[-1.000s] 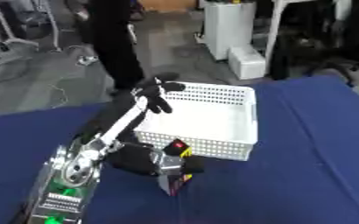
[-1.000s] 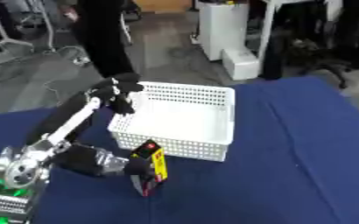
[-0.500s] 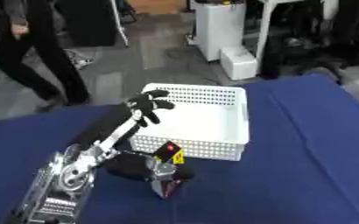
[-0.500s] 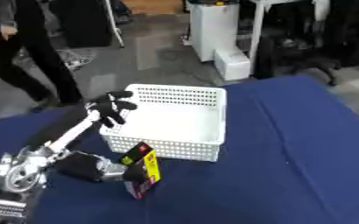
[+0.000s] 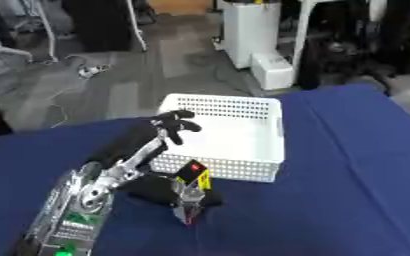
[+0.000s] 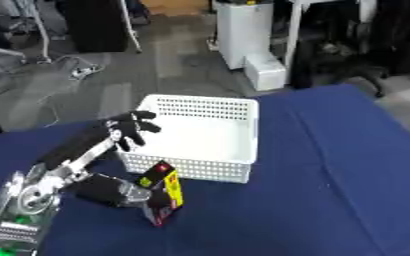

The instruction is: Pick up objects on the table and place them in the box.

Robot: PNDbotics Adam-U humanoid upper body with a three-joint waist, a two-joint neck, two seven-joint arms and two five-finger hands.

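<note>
A white perforated basket (image 5: 243, 145) stands on the blue table, and nothing shows inside it. My left hand (image 5: 175, 126) hangs over its left rim with its black fingers spread and holding nothing; the arm runs down to the lower left corner. In front of the basket a small black box with yellow and red markings (image 6: 163, 192) stands tilted on the cloth. A dark lump (image 6: 108, 190) lies right beside it on its left, under my forearm. My right hand appears in no view.
The blue cloth (image 5: 348, 190) covers the table to the right and front. Beyond the far edge are a grey floor, a white cabinet (image 5: 250, 30) and dark furniture (image 5: 366, 45) at the back right.
The camera has barely shifted, so the whole scene sits nearly the same. My left hand has drawn back a little from the basket's back left corner along its left rim. The box and lump stay put.
</note>
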